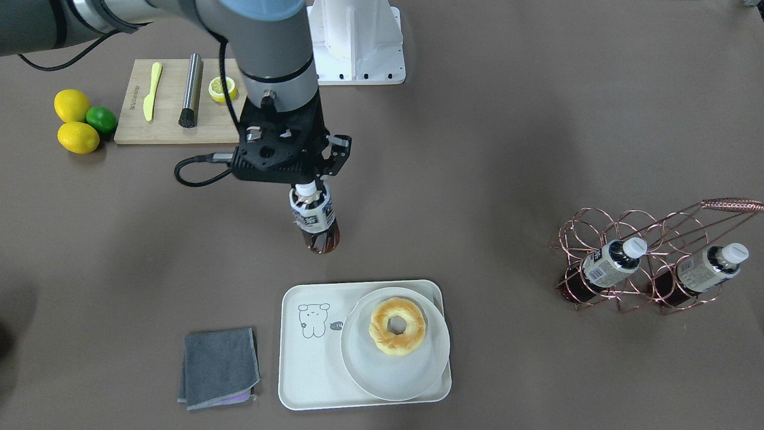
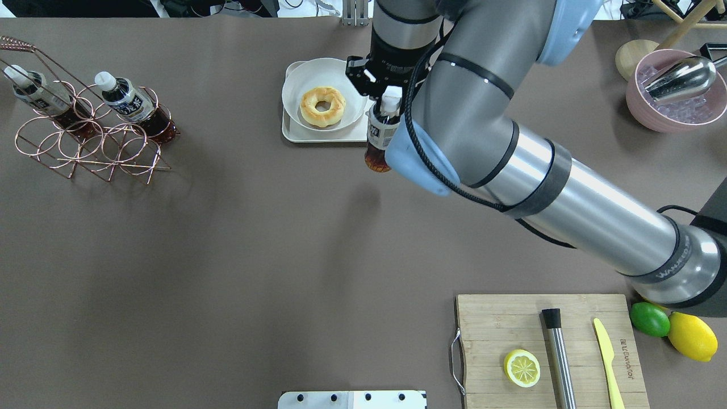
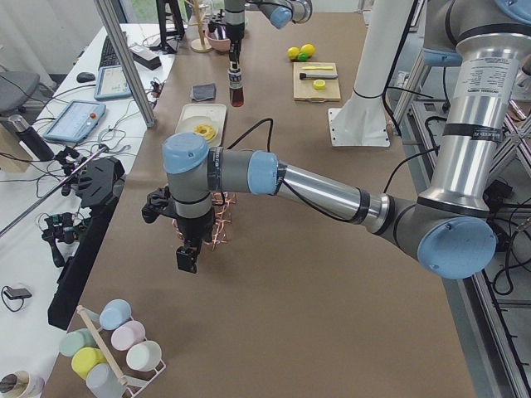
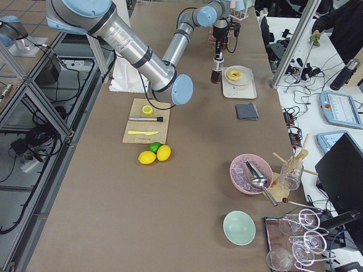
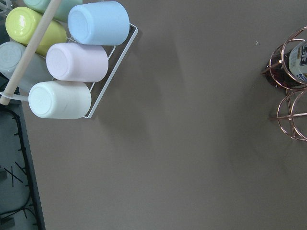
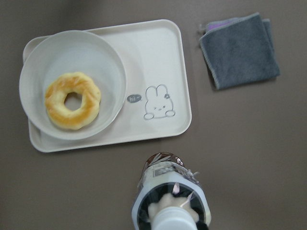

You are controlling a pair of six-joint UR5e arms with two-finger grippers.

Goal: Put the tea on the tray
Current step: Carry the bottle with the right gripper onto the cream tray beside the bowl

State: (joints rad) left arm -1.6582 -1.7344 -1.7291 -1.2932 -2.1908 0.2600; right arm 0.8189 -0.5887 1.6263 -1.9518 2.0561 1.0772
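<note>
Nearest the robot's base, on its right side, lies a pale wooden cutting board point(image 2: 568, 318) bearing a cut lemon half point(image 2: 522, 368), a brushed steel cylinder with a black end point(image 2: 558, 358) and a yellow plastic knife point(image 2: 608, 355). A green lime point(image 2: 650, 319) and two whole yellow lemons point(image 2: 692, 337) sit just beside it.

Further out, the right gripper point(image 1: 310, 188) is pinched on the neck of the small clear bottle of red-brown tea point(image 1: 315, 221), just under its white cap. The bottle hangs upright over the brown table point(image 1: 477, 179), short of the tray's near rim.

Beyond it is the cream-white rectangular tray point(image 1: 310, 382). A round white plate point(image 1: 394, 370) holding a golden ring doughnut point(image 1: 397, 326) fills one end. The end with the rabbit drawing is bare and faces the bottle, with nothing between them. A folded grey cloth point(image 1: 219, 367) lies just beside that end.

Well apart, on the robot's left, a copper wire rack point(image 1: 731, 204) holds two like bottles. The left gripper point(image 3: 187, 259) hangs near it; its fingers are spread.
</note>
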